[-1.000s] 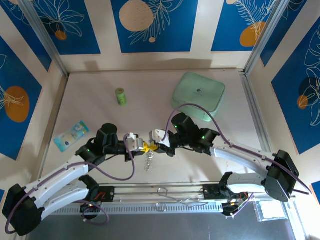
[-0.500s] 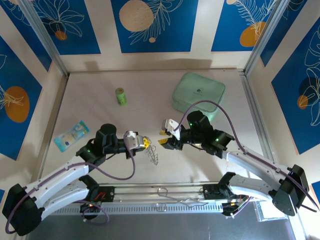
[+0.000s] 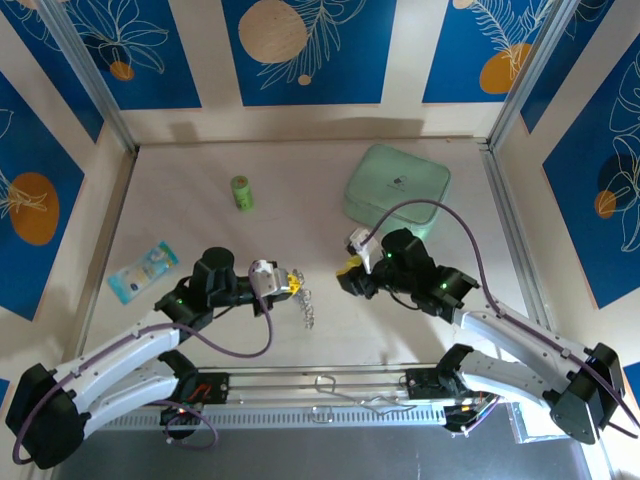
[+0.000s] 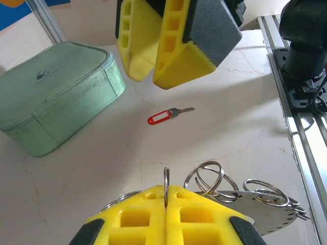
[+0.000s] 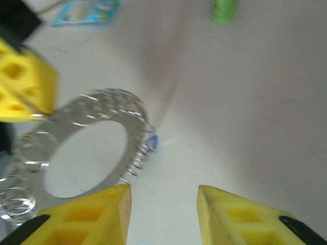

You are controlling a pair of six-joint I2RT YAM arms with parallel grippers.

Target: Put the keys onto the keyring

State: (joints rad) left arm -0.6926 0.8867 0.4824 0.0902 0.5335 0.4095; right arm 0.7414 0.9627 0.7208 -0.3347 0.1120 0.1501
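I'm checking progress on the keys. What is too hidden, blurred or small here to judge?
1. Right wrist view: the blue-tagged key is a blurred blue speck at the edge of the keyring; threaded or not, unclear.
2. Left wrist view: the left gripper and the bottom edge hide the keyring's lower part.

Silvery keyring [image 4: 260,210], red-tagged key [image 4: 166,116], mint-green case [image 3: 397,190] (scuffed), green cylinder [image 3: 241,192], blue leaf-patterned walls [image 3: 300,50]
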